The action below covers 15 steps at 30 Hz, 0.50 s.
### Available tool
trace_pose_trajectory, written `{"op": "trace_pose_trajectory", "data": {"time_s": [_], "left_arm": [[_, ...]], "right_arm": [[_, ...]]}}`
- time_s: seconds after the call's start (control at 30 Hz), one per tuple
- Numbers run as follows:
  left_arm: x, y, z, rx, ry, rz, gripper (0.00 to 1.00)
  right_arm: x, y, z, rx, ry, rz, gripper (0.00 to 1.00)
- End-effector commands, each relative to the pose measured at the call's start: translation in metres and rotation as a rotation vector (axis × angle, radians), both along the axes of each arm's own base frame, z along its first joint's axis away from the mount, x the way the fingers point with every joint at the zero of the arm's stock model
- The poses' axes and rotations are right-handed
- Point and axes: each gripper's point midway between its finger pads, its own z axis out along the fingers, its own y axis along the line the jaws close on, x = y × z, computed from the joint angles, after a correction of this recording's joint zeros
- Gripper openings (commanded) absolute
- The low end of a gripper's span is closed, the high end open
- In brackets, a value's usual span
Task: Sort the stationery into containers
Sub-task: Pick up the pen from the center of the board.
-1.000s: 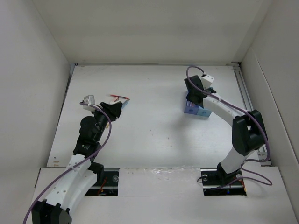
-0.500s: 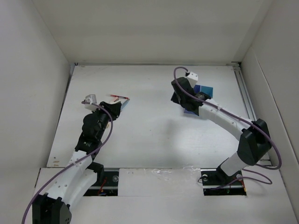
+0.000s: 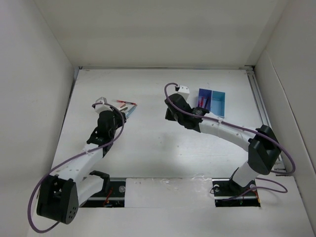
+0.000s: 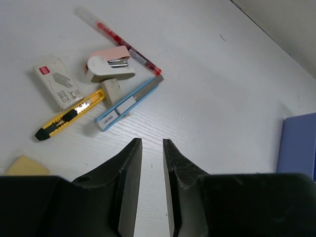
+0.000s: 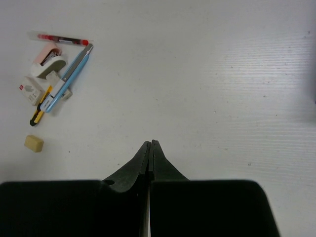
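At 10 o'clock on the table point(image 3: 158, 148) lies the stationery cluster point(image 3: 127, 104): red pen point(image 4: 118, 40), light-blue pen point(image 4: 129, 102), pink stapler point(image 4: 108, 66), staple box point(image 4: 58, 84), yellow utility knife point(image 4: 69, 116) and whitish eraser point(image 4: 112, 90). A tan eraser point(image 5: 33, 143) lies apart, at 7 o'clock of the cluster in the right wrist view. From its base the left arm reaches toward 12, wrist bent. The left gripper point(image 4: 151, 143) hovers just short of the cluster, fingers slightly apart, nothing between them. The right arm folds at its elbow near 4 o'clock and stretches toward 10 over mid-table. The right gripper point(image 5: 149, 143) is above bare table, fingers pressed together, holding nothing. The containers point(image 3: 211, 98), dark blue tray point(image 3: 205, 94) joined to cyan tray point(image 3: 218, 103), sit at 1 o'clock beside the right forearm. A thin red item point(image 3: 200, 101) shows in the dark blue one.
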Motion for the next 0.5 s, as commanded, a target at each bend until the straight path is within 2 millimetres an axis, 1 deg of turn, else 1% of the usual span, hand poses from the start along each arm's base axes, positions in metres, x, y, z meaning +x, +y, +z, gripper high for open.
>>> {"op": "trace_pose_trajectory", "data": {"time_s": [0.0,0.03,0.07,0.1,0.13,0.17,0.23,0.27,0.3,0.33,0.37,0.4,0.43,0.47], "left_arm": [[0.020,0.007,0.025,0.039,-0.032,0.059,0.21],[0.022,0.008,0.014,0.057,0.010,0.068,0.21],[0.030,0.008,0.024,0.058,0.003,0.077,0.22],[0.034,0.009,0.024,0.066,0.011,0.088,0.22],[0.039,0.007,0.015,0.078,0.047,0.087,0.23],[0.048,0.006,0.025,0.077,0.032,0.096,0.23],[0.059,0.012,0.023,0.059,0.051,0.131,0.23],[0.065,0.016,0.010,0.061,0.095,0.148,0.23],[0.074,0.015,0.014,0.039,0.091,0.151,0.24],[0.079,0.018,0.012,0.031,0.100,0.167,0.24],[0.084,0.019,-0.003,0.039,0.145,0.182,0.25],[0.095,0.020,0.005,0.044,0.135,0.199,0.25],[0.098,0.021,-0.013,0.053,0.194,0.222,0.27],[0.105,0.021,0.000,0.040,0.165,0.235,0.28]], "right_arm": [[0.004,0.011,0.003,0.056,-0.028,0.018,0.00],[0.002,0.013,0.001,0.063,-0.022,0.030,0.00],[0.001,0.015,0.001,0.074,-0.015,0.032,0.00],[0.001,0.015,-0.001,0.077,-0.017,0.033,0.00],[0.001,0.015,-0.001,0.077,-0.017,0.033,0.00],[0.001,0.015,-0.001,0.077,-0.017,0.033,0.00],[0.001,0.015,-0.001,0.077,-0.017,0.033,0.00],[0.001,0.015,-0.001,0.077,-0.017,0.033,0.00],[-0.001,0.013,-0.006,0.068,-0.009,0.032,0.00],[0.000,0.014,0.000,0.082,-0.022,0.033,0.00],[0.000,0.014,0.000,0.082,-0.022,0.033,0.00],[-0.002,0.012,0.000,0.091,-0.021,0.028,0.00],[0.000,0.009,0.002,0.102,-0.024,0.024,0.00],[0.000,0.009,0.002,0.102,-0.024,0.024,0.00]]}}
